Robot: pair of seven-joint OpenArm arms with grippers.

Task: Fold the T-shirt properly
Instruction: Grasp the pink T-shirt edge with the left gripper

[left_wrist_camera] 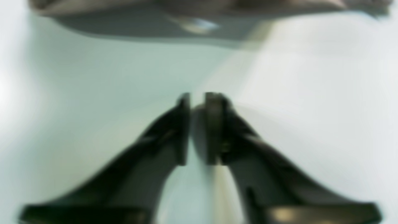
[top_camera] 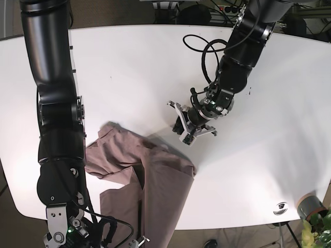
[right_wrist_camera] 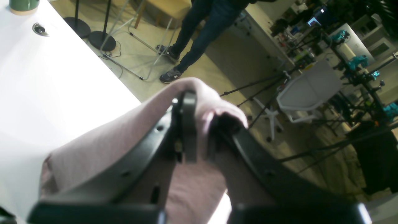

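Observation:
The dusty-pink T-shirt [top_camera: 155, 178] lies crumpled on the white table [top_camera: 129, 67] at the near left, with part of it hanging over the near edge. My right gripper [right_wrist_camera: 202, 124] is shut on a fold of the T-shirt [right_wrist_camera: 124, 137] and holds it up past the table edge; in the base view it sits at the bottom [top_camera: 137, 241]. My left gripper [left_wrist_camera: 196, 127] hovers over bare table just right of the shirt, jaws almost together with nothing between them. The shirt's edge [left_wrist_camera: 192, 6] shows blurred at the top of the left wrist view. In the base view the left gripper [top_camera: 183, 132] is close to the shirt's far right corner.
A green cup [top_camera: 309, 205] and a cable grommet [top_camera: 281, 207] sit at the table's near right corner. Off the table, a person [right_wrist_camera: 202, 28] stands by a white chair [right_wrist_camera: 307, 90] and tripods. A black cable [top_camera: 204, 57] loops from the left arm.

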